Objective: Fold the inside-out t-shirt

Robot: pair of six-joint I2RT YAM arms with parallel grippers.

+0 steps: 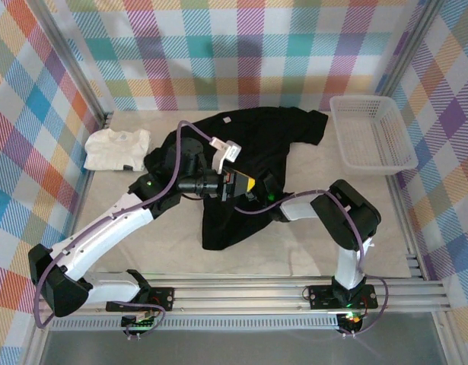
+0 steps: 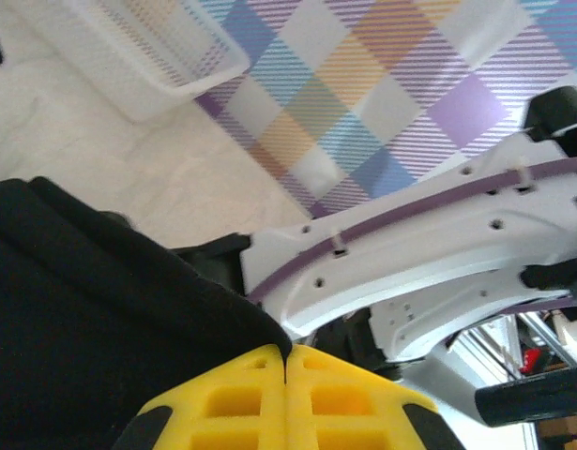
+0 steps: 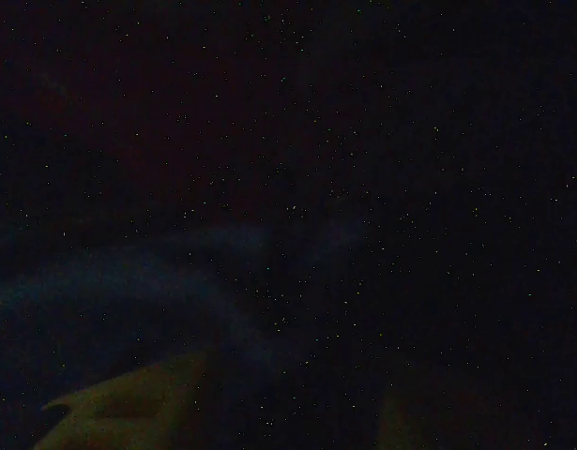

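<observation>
Table (image 1: 310, 251): pale mat, plaid walls on three sides.

The inside-out t-shirt (image 1: 256, 137): black, biggest thing on the table, lying mid-table. The body runs from the back edge toward the arm bases, one sleeve points toward the basket, and the near part is bunched and rumpled. In the left wrist view the black cloth (image 2: 91, 319) covers the lower left.

Left arm (image 1: 104, 228): white, reaches from its base at the near left diagonally in over the shirt's middle. Right arm (image 1: 348, 217): elbow sits near right, forearm folds back left across the mat to the shirt.

Basket (image 1: 370, 137): white plastic, back right corner, well apart from the shirt body and just beside the sleeve tip.

White garment (image 1: 116, 148): small, cream, folded, back left, touching or just beside the shirt's left edge.

Left gripper (image 1: 240, 184): the yellow fingers (image 2: 241, 403) are pressed flat together with no gap. An edge of black cloth runs right into the seam at the tips and looks pinched there.

Right gripper (image 1: 256, 192): at the shirt's middle, just beside the left one and buried in black fabric. The right wrist view is nearly black, with faint finger shapes low in frame. It stands partly open; cannot tell whether it has any cloth.
</observation>
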